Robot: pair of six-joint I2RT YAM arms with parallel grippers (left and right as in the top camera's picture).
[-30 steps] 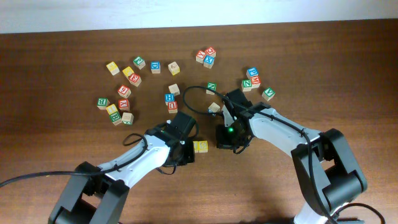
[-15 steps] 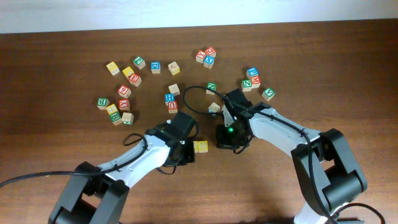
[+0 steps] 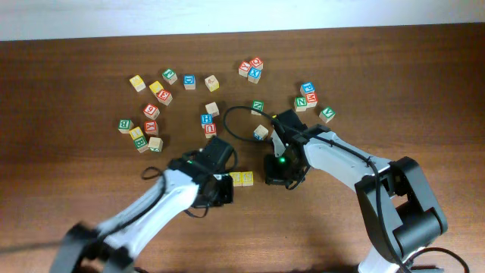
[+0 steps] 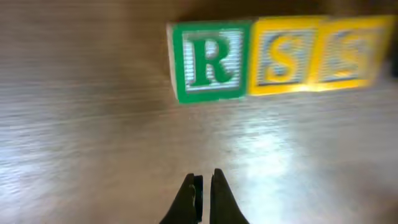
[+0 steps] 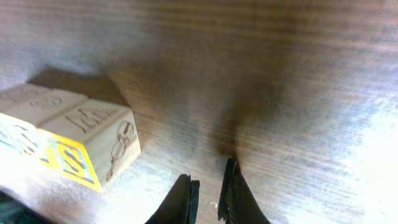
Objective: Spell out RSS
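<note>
With left end effector (image 4: 203,186) and right end effector (image 5: 208,193) pinched closed, empty, the aligned R cube (image 4: 211,61) and 2 S cubes (image 4: 283,59) could be knocked askew by careless retreat.

L arm (image 3: 163,195) & R arm (image 3: 333,158) bent inward; jaws both shut.

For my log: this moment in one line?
green-bordered wooden R cube, two yellow wooden S cubes: touching; left gripper: shut; right gripper: shut
</note>
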